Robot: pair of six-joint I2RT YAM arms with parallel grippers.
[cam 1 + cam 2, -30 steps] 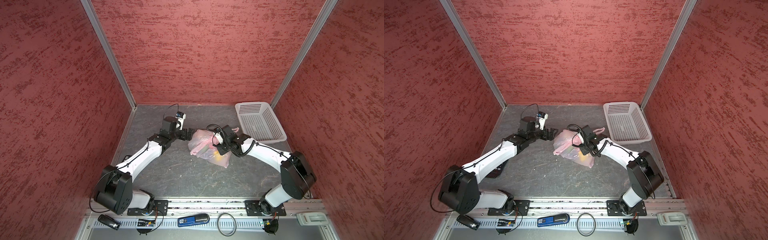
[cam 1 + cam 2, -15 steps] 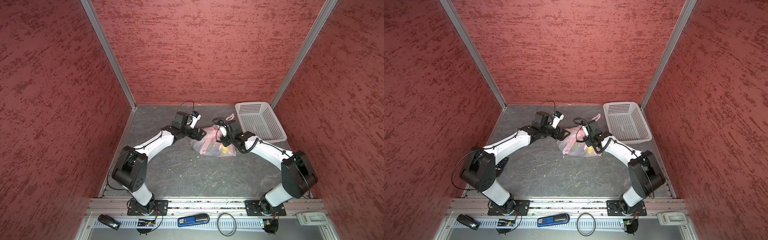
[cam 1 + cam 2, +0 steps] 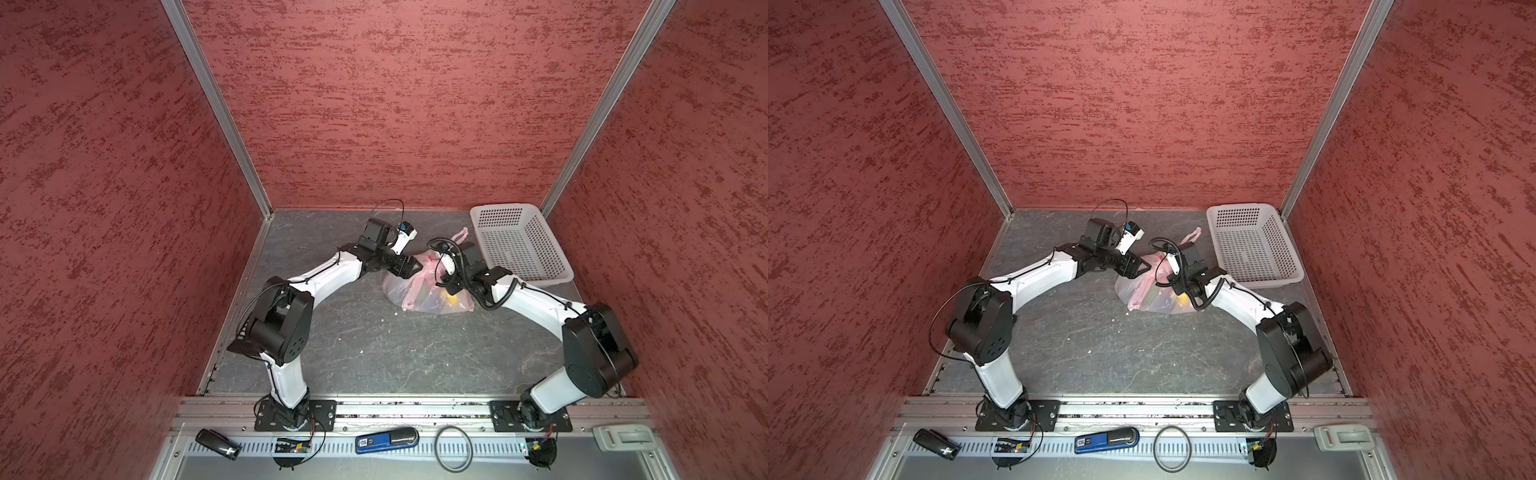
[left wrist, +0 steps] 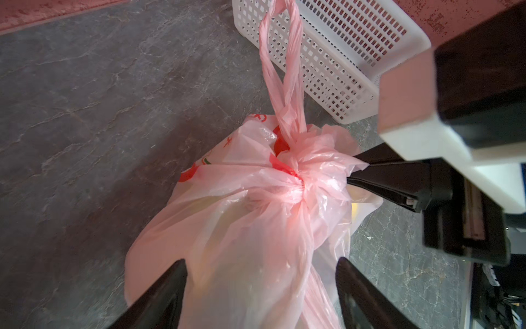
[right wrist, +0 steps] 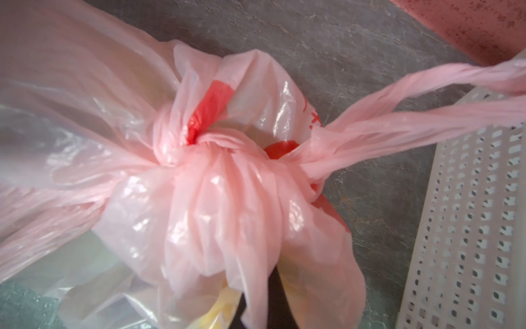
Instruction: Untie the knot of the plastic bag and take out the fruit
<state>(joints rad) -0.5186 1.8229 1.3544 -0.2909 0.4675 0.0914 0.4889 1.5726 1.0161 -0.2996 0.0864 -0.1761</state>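
The pale-pink plastic bag lies mid-table, its top drawn up. The knot is a tight bunched twist; one handle loop trails toward the basket. Yellow fruit shows through the film; the other fruit are hidden. My left gripper is open, its fingers on either side of the bag's bunched plastic below the knot. My right gripper is shut on bag plastic just beside the knot.
A white perforated basket stands at the back right, close behind the bag. Red walls enclose three sides. A black cylinder, a blue tool and a black ring lie on the front rail.
The left arm reached right until its jaws straddle the bag, and they narrowed slightly. The right gripper, still shut, pulled the bag's top back toward the basket.
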